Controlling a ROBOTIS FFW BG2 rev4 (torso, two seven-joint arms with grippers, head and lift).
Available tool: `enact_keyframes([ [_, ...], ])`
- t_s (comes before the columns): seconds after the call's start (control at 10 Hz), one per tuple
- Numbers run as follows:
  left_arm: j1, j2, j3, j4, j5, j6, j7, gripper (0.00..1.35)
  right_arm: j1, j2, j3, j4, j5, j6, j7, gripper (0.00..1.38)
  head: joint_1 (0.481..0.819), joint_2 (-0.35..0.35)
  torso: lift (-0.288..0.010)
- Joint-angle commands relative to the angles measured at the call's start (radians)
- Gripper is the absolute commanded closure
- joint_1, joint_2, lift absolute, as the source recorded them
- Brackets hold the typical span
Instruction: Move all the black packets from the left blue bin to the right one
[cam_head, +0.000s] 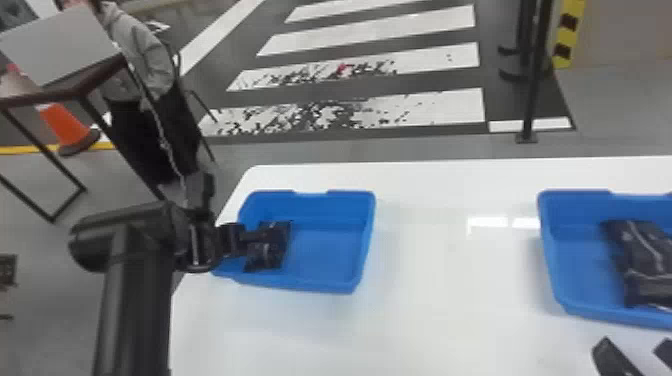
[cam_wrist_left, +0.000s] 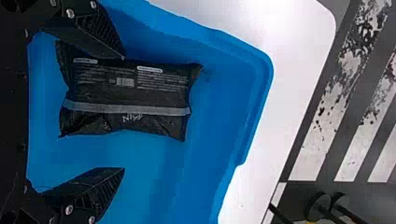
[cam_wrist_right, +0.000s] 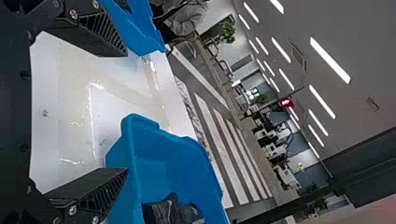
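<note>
In the head view, your left end effector (cam_head: 250, 240) reaches in over the left blue bin (cam_head: 350, 288), which sits near the left end of the white tabletop (cam_head: 450, 280). A black packet (cam_head: 265, 255) lies in that bin, on its left side, partly behind your fingers as the head camera sees it. In the left wrist view, your left end effector (cam_wrist_left: 124, 113) has its two fingers spread wide, with nothing pinched. The packet lies flat beneath and toward one of them, with its printed face up and a grey stripe running along it. That finger's tip is right at the packet's long edge, though you can't tell whether it touches; the other finger is apart from the packet, over the blue bin floor. Your right end effector (cam_head: 634, 347) shows at the bottom right of the head view, over the tabletop on the near side of the right blue bin (cam_head: 595, 314). In the right wrist view, its fingers are spread well apart too, and you hold nothing there. Inside the right bin you have more black packets (cam_head: 645, 250), bunched together, some of them cut off by the head view's right edge. Beyond the tabletop, you see a floor with white crossing stripes (cam_head: 380, 30) and an orange cone (cam_head: 65, 125).
</note>
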Motion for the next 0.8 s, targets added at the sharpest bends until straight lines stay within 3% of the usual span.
enact_keyframes([
  [0.0, -0.005, 0.002, 0.002, 0.0, -0.003, 0.038, 0.015, 0.2, -0.008, 0.002, -0.001, 0.013, -0.006, 0.014, 0.006, 0.15, 0.695, 0.35, -0.138],
  [0.1, -0.012, 0.006, 0.008, 0.002, -0.005, 0.06, 0.019, 0.37, -0.01, 0.002, 0.001, 0.018, -0.006, 0.016, 0.011, 0.15, 0.695, 0.35, -0.138],
  [0.2, -0.012, 0.008, 0.01, 0.005, -0.011, 0.087, 0.024, 0.66, -0.013, 0.002, 0.001, 0.025, -0.01, 0.021, 0.012, 0.15, 0.695, 0.35, -0.138],
  [0.3, -0.015, 0.009, 0.008, 0.007, -0.019, 0.099, 0.025, 0.83, -0.015, 0.002, -0.001, 0.027, -0.014, 0.028, 0.016, 0.16, 0.695, 0.35, -0.138],
  [0.6, -0.042, 0.048, -0.026, 0.056, -0.001, 0.136, 0.025, 0.84, -0.032, 0.002, 0.001, 0.057, -0.028, 0.046, 0.032, 0.17, 0.695, 0.35, -0.138],
  [0.7, -0.042, 0.058, -0.06, 0.071, 0.007, 0.092, 0.024, 1.3, -0.03, 0.002, -0.001, 0.057, -0.036, 0.055, 0.032, 0.17, 0.695, 0.35, -0.138],
])
